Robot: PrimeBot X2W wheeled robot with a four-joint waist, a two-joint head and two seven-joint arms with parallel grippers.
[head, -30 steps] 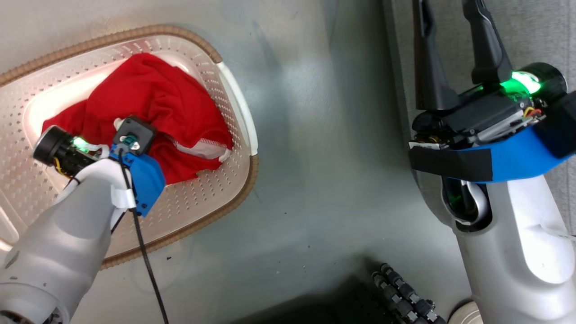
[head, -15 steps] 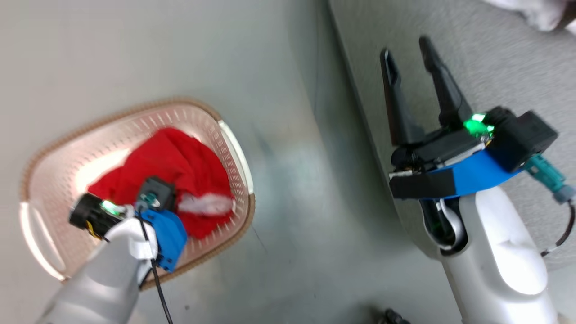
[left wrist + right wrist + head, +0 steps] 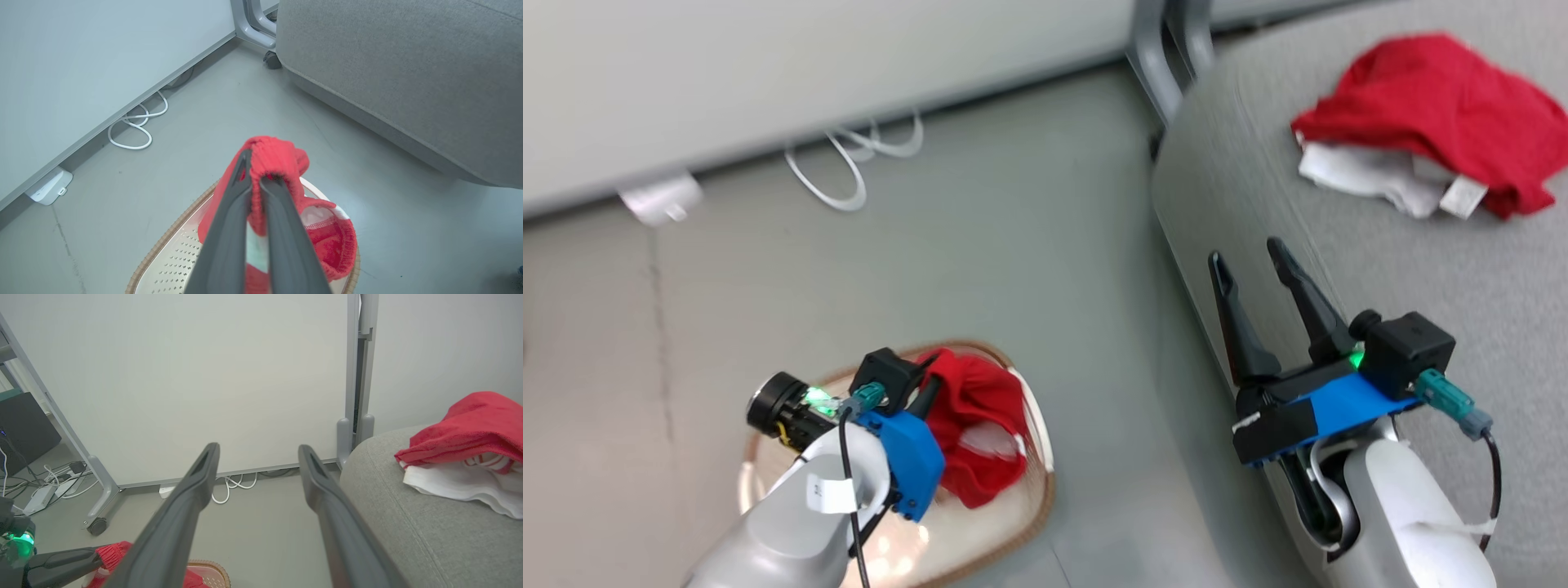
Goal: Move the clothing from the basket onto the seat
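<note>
With one red garment laid on the seat, far right, the task is judged half done: the second garment is pinched by the closed jaws of the left gripper above the basket, those of the right gripper being spread empty.

Bright red garment with white patch; cream basket, perforated in dotted rows, rim woven brown. A second garment, red over white, on plain grey seat. Pale grey-green floor; off-white wall.
</note>
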